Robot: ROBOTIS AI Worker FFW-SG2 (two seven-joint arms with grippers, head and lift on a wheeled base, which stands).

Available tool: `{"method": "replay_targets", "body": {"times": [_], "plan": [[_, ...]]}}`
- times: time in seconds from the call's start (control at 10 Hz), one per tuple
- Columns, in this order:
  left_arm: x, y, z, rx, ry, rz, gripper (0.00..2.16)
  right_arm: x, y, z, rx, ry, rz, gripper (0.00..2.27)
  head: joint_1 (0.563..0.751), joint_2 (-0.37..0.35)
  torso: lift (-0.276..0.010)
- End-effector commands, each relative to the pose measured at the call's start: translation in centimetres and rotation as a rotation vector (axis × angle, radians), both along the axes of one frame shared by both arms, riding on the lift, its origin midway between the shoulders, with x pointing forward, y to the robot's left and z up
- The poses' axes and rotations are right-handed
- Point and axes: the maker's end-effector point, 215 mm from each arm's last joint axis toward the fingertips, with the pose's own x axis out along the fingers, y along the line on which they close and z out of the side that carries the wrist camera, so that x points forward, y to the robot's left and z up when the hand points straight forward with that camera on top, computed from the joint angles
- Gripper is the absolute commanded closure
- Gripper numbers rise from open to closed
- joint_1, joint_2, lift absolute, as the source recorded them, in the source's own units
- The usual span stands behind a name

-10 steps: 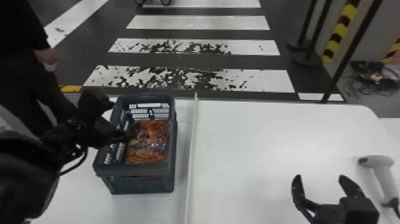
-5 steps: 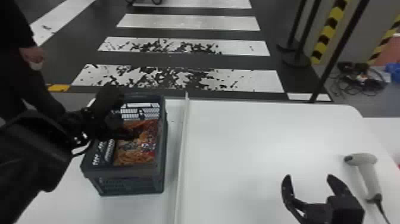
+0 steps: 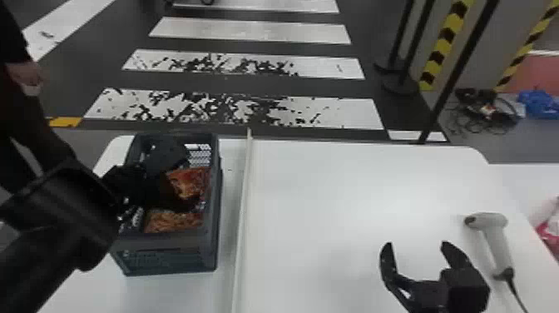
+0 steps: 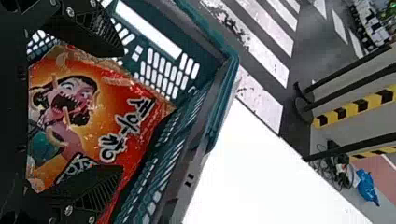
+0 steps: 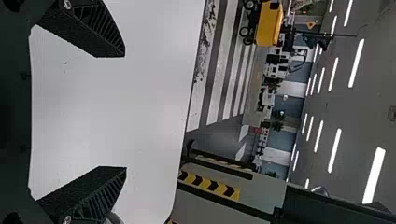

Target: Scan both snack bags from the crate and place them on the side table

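Note:
Inside the dark crate point(image 3: 166, 245), at the left of the head view, lie orange-red snack bags, one further back point(image 3: 189, 181) and one nearer the front point(image 3: 172, 222). My left gripper point(image 3: 183, 187) is down in the crate over the bags. In the left wrist view, a red-orange bag point(image 4: 112, 107) shows between the open fingers of that left gripper point(image 4: 122, 112), beside the crate's slotted wall point(image 4: 163, 70). Over the white table at the lower right, my right gripper point(image 3: 416, 249) stands open and empty; the right wrist view has the right gripper point(image 5: 125, 112) with its fingers wide apart.
A white handheld scanner point(image 3: 495, 237) with a cable rests on the table's right side. A thin pale divider point(image 3: 245, 199) runs along the white table point(image 3: 341, 187) just right of the crate. Another white surface point(image 3: 524, 179) adjoins at the far right.
My left gripper has moved further over the crate and hides more of the bags. The head view has shifted slightly. My right gripper keeps its place over the table.

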Motion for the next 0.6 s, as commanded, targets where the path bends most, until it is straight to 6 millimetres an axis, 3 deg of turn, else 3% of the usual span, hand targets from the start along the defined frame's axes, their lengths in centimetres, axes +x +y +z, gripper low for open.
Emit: {"method": "replay_targets", "body": {"times": [0.0,0.3,0.5], "plan": [[-0.5,0.2,-1.9,0.029,0.033,0.000,0.15,0.1,0.2,0.0,0.005,0.001,0.001,0.06,0.695,-0.035,-0.098],[-0.2,1.7,-4.4,0.087,0.080,0.021,0.16,0.2,0.4,0.0,0.009,0.001,0.004,0.06,0.695,-0.023,-0.098],[0.3,1.3,-6.4,0.106,0.126,0.028,0.16,0.1,0.5,-0.2,0.010,0.007,0.005,0.06,0.695,-0.012,-0.098]]}}
